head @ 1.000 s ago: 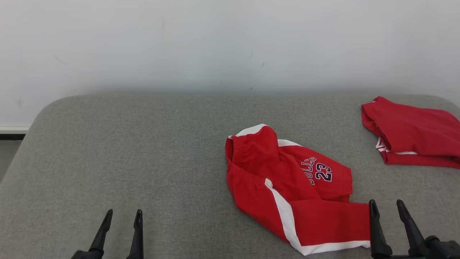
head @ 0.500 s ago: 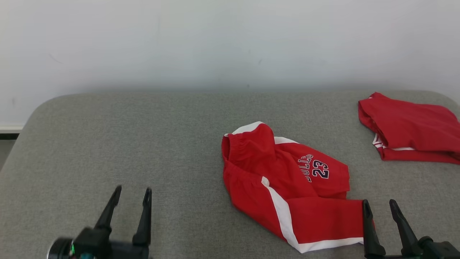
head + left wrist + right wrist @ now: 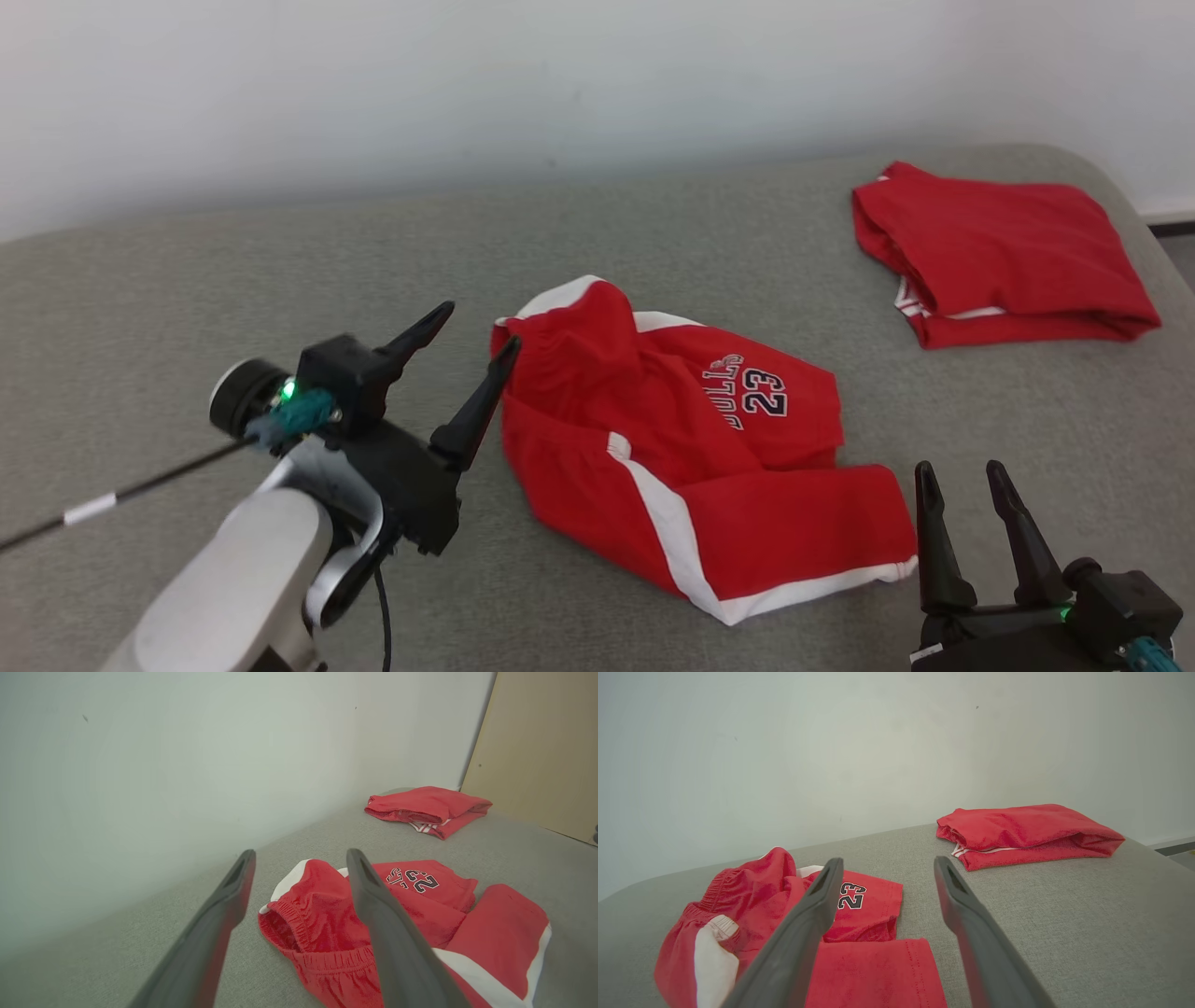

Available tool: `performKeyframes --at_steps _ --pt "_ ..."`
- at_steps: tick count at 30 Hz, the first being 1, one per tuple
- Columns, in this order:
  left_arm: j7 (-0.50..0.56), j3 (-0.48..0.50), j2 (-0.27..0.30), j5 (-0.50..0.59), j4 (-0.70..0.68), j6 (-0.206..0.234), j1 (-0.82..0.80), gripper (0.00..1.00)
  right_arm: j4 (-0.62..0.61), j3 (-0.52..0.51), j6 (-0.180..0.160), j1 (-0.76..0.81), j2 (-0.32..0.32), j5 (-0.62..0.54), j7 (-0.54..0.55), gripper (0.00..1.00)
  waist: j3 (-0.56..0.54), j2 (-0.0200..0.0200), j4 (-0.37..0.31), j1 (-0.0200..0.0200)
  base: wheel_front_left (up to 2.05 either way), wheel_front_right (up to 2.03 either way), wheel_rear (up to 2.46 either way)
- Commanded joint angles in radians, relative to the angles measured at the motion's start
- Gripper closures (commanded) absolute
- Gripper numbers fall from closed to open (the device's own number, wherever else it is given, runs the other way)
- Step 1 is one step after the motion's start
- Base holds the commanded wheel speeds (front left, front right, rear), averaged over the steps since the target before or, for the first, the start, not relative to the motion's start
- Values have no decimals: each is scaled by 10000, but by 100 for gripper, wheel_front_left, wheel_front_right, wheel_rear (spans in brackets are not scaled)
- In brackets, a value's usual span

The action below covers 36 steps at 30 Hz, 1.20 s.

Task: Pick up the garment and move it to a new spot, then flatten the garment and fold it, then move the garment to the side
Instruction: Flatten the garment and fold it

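Big grey padded surface [image 3: 187, 280] in front of me, running back to a plain pale wall. On it, a bit right of centre, the garment [image 3: 691, 439]: red shorts with white side stripes, lying crumpled, one leg flopped toward me and the upper part bunched and doubled over itself. It is resting on the pad with nothing gripping it.

Far right corner, well apart from it, a second red piece [image 3: 999, 252] sits neatly folded. I judge that one is already dealt with and not my concern.

Left gripper [image 3: 481, 325] is up over the pad, angled in toward the shorts. Its fingers are spread wide with nothing between them, and the nearer fingertip is just beside the bunched top edge. From the head camera I can't tell whether it touches the cloth. Right gripper [image 3: 960, 467] sits low at the near right, fingers spread and empty, just beside the hem of the near leg.

In the left wrist view the elastic waistband [image 3: 299, 924] lies beyond the finger gap, gaping open. The number 23 [image 3: 766, 397] faces up.

So, the tally: nothing done on this piece. The pickup, the move to a new spot, the flattening, the fold and the shift aside are all ahead. By my reading, I'm lining up for that first grab.
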Motion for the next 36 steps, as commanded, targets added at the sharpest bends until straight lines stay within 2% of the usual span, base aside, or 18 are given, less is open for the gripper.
performKeyframes --at_steps 1,3,4,13,20,27,34,35,36 --pt "402 -739 350 -774 15 19 -715 0 53 6 -30 -189 59 67 -3 0 605 0 -711 -1 0 0 0" --pt "726 -1415 656 -1276 67 19 -1278 0 95 70 -30 -318 116 66 -3 0 775 0 -958 -1 0 0 0" --pt "726 -1415 656 -1276 67 19 -1278 0 95 70 -30 -318 116 66 -3 0 775 0 -958 -1 0 0 0" --pt "1923 -4519 1479 -3126 466 19 -3296 0 252 314 -30 -803 240 211 -3 0 1416 0 -1916 -1 0 0 0" --pt "2751 -6451 1833 -4411 752 19 -4372 0 362 376 -30 -936 285 240 -5 0 1619 0 -2350 -1 0 0 0" --pt "4375 -6919 2043 -4802 686 19 -4400 0 353 275 -30 -939 296 194 -3 0 1593 0 -2473 -1 0 0 0" --pt "5710 -6930 2397 -4705 -76 19 -3981 0 336 71 -30 -701 307 97 -4 0 1363 0 -2204 -1 0 0 0" --pt "5826 -6931 2441 -4671 -184 19 -3955 25 341 89 -30 -687 306 100 -5 0 1336 0 -2161 -1 0 0 0" --pt "5982 -6933 2457 -4668 -275 19 -3881 57 347 83 -30 -679 300 94 -4 0 1303 0 -2101 -1 0 0 0"
